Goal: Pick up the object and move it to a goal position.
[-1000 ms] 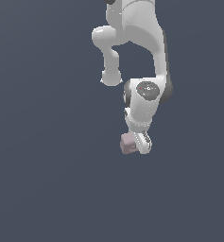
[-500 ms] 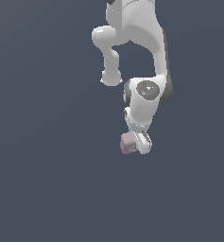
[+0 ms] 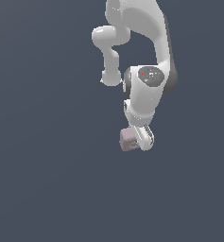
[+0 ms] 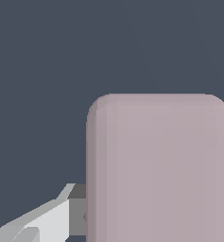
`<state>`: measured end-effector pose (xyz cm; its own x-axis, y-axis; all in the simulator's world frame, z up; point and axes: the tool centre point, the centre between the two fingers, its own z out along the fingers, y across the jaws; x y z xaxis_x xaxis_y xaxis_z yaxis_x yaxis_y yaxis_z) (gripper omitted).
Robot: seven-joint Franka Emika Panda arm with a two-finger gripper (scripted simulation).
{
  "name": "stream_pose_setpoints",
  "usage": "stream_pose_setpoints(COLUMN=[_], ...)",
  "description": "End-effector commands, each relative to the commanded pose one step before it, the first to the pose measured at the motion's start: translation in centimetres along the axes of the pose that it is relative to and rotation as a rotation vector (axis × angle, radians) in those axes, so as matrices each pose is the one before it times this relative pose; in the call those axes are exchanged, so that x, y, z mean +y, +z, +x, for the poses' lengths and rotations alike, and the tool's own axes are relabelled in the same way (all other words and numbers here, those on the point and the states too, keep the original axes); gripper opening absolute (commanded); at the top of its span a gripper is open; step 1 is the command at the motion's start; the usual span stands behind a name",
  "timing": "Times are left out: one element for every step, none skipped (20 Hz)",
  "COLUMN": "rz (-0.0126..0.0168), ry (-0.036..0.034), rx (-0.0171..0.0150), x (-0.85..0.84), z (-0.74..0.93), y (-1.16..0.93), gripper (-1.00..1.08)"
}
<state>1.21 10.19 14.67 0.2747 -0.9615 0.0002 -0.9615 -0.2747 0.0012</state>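
Beneath the arm's wrist, the end effector (image 3: 138, 139) grips the block (image 3: 128, 140), one finger (image 4: 61, 217) against its side; carrying to the goal follows.

I can read no text, label, brand, number or sign anywhere in either view.
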Motion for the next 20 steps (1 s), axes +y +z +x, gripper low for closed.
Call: stream_pose_setpoints(rz=[0.00165, 0.00000, 0.00000, -0.00032, 0.00000, 0.00000, 0.00000, 0.00000, 0.00000, 0.00000, 0.00000, -0.00018, 0.00000, 0.00000, 0.00000, 0.00000, 0.00000, 0.00004, 0.00000, 0.00000], ry=[0.00037, 0.00000, 0.00000, 0.00036, 0.00000, 0.00000, 0.00000, 0.00000, 0.00000, 0.00000, 0.00000, -0.00063, 0.00000, 0.00000, 0.00000, 0.00000, 0.00000, -0.00052, 0.00000, 0.00000], rx=[0.00025, 0.00000, 0.00000, 0.00049, 0.00000, 0.00000, 0.00000, 0.00000, 0.00000, 0.00000, 0.00000, -0.00022, 0.00000, 0.00000, 0.00000, 0.00000, 0.00000, -0.00045, 0.00000, 0.00000], x=[-0.283, -0.123, -0.132, -0.141, -0.135, -0.129, -0.126, -0.123, -0.120, -0.115, -0.107, -0.108, -0.089, -0.079, -0.071, -0.062, -0.054, -0.050, -0.039, -0.032], z=[0.357, 0.152, 0.158, 0.177, 0.157, 0.146, 0.136, 0.125, 0.115, 0.105, 0.096, 0.051, 0.077, 0.067, 0.058, 0.049, 0.040, 0.009, 0.022, 0.013], y=[-2.218, -0.960, -0.998, -1.008, -0.984, -0.915, -0.845, -0.776, -0.709, -0.646, -0.586, -0.513, -0.469, -0.412, -0.354, -0.297, -0.240, -0.181, -0.126, -0.070], gripper=[-1.00, -1.00, -1.00, -1.00, -1.00, -1.00, -1.00, -1.00, -1.00, -1.00, -1.00, -1.00, -1.00, -1.00, -1.00, -1.00, -1.00, -1.00, -1.00, -1.00])
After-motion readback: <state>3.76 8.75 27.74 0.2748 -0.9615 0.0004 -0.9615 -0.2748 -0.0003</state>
